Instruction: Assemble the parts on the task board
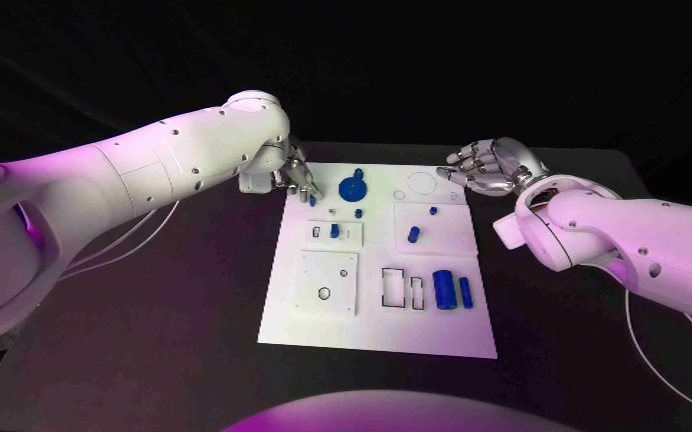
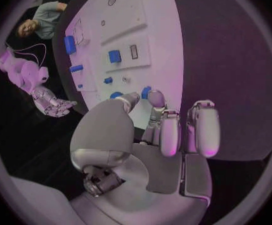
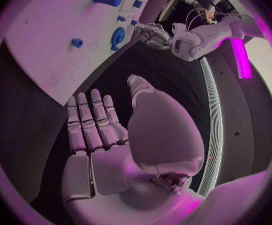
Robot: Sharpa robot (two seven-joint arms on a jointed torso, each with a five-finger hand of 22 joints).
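Observation:
The white task board (image 1: 378, 324) lies in the middle of the black table. My left hand (image 1: 294, 174) hovers over the board's far left corner, part open above a small blue part (image 2: 146, 91). Right beside it on the board sits a round blue gear (image 1: 352, 190). My right hand (image 1: 490, 166) hangs open, fingers spread, just off the far right corner, and holds nothing. The right wrist view shows its bare palm (image 3: 101, 135) and, beyond it, the left hand (image 3: 151, 32) by the gear (image 3: 118, 36).
Several small blue parts stand on the board's middle blocks, one (image 1: 414, 234) near the centre. Two blue cylinders (image 1: 453, 292) lie near the right edge, beside rectangular slots (image 1: 392, 287). Bare black table surrounds the board, and cables (image 1: 130, 237) trail at the left.

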